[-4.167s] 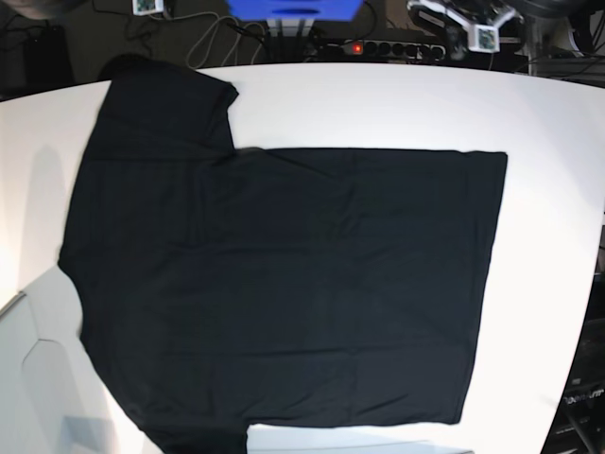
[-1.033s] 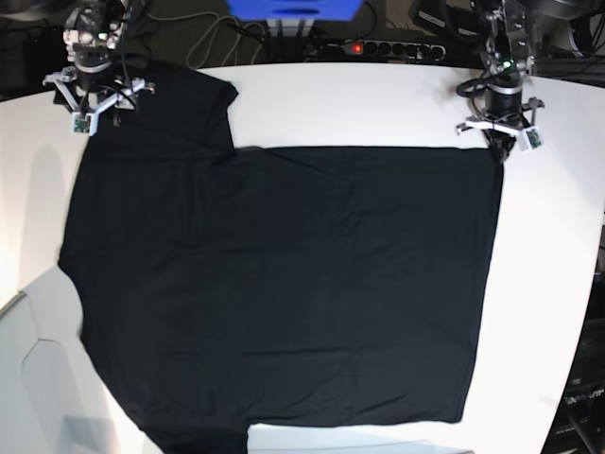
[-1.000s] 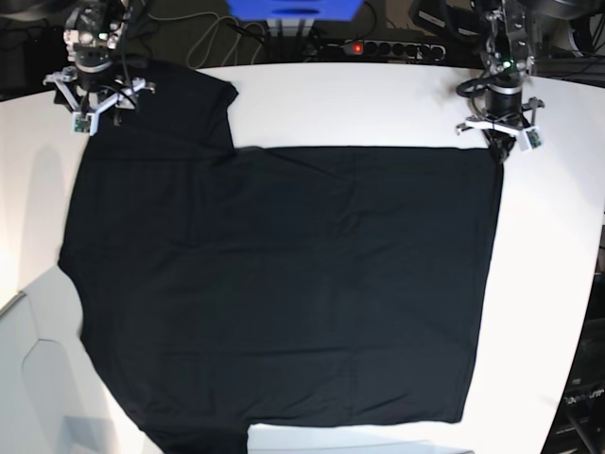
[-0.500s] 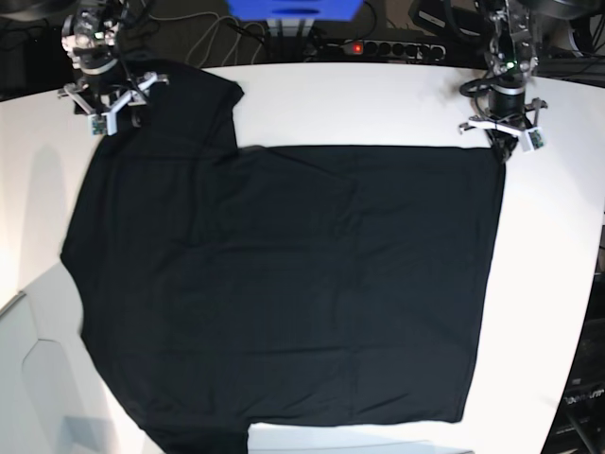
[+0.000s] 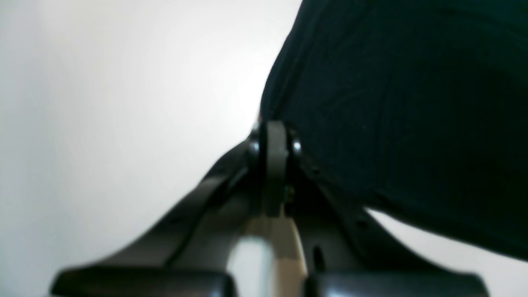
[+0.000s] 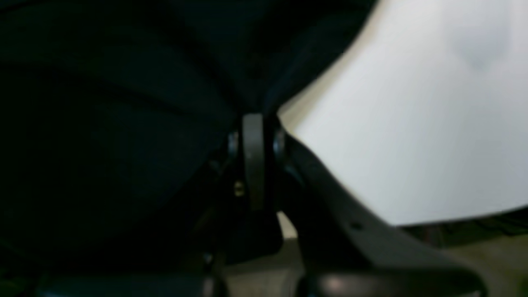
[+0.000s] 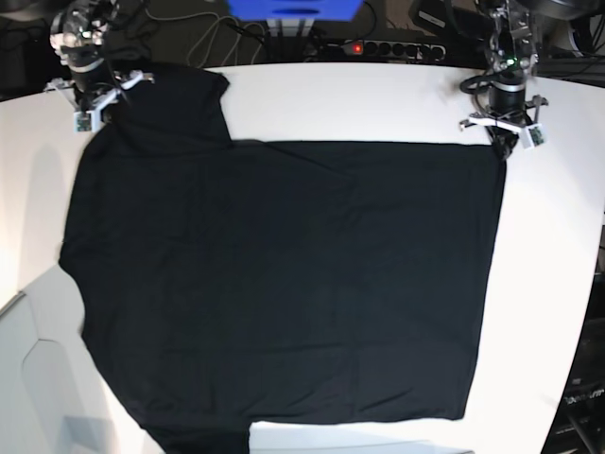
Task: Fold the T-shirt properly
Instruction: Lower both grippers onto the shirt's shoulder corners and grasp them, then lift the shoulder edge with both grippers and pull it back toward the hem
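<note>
Black cloth of the T-shirt (image 7: pixel 284 284) covers most of the white table (image 7: pixel 378 104) in the base view. The T-shirt lies flat with its plain side up, and no print or label shows. One sleeve reaches toward the far left corner of the table, and the straight hem runs down the right side of that view. The near edge of the garment goes out of the picture at the bottom.

The right gripper (image 7: pixel 95 99) stands at the far left corner of the base view, on the sleeve end of the T-shirt. In the right wrist view its jaws are pressed together, and the dark cloth (image 6: pixel 123 103) runs right up to the tips of the gripper (image 6: pixel 253 123). It looks closed on the sleeve edge, though the picture is dark and blurred there.

The left gripper (image 7: pixel 499 137) stands at the far right corner of the garment, where the hem meets the far edge. In the left wrist view the gripper (image 5: pixel 274 132) has its jaws closed with no gap between them, and the T-shirt corner (image 5: pixel 392 103) meets the tips, so it seems pinched there. White table (image 5: pixel 123 103) fills the other side of that view.

Behind the table a power strip (image 7: pixel 397 47) with a red light and some cables (image 7: pixel 217 38) lie on the dark floor.
</note>
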Controlling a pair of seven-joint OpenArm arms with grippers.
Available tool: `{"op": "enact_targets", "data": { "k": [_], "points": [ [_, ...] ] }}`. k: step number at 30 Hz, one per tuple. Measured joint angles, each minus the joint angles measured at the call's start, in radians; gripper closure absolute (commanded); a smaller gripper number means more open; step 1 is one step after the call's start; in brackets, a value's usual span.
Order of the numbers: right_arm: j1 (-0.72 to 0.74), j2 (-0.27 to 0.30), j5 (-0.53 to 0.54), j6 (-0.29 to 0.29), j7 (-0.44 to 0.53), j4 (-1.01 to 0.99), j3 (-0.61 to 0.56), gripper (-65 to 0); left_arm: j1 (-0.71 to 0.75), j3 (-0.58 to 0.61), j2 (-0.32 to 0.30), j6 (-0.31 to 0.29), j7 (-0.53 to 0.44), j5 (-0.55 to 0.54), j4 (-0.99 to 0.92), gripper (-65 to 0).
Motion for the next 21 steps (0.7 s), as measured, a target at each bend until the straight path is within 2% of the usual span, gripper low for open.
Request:
{"op": "enact_targets", "data": {
  "k": [5, 14, 21],
  "points": [
    [-0.001, 0.0, -0.009, 0.0, -0.012, 0.07, 0.011, 0.0, 0.028, -0.003, 0.0, 0.001, 0.026, 0.001, 0.036, -0.2],
    [-0.005, 0.0, -0.006, 0.002, -0.013, 0.197, 0.008, 0.0, 0.085, -0.104, 0.011, 0.003, 0.039, 0.004, 0.189, -0.2],
    [0.103, -0.003, -0.005, 0.003, -0.009, 0.2, 0.002, 0.0, 0.051, -0.111, 0.013, 0.003, 0.045, 0.003, 0.195, -0.2]
  ]
}}
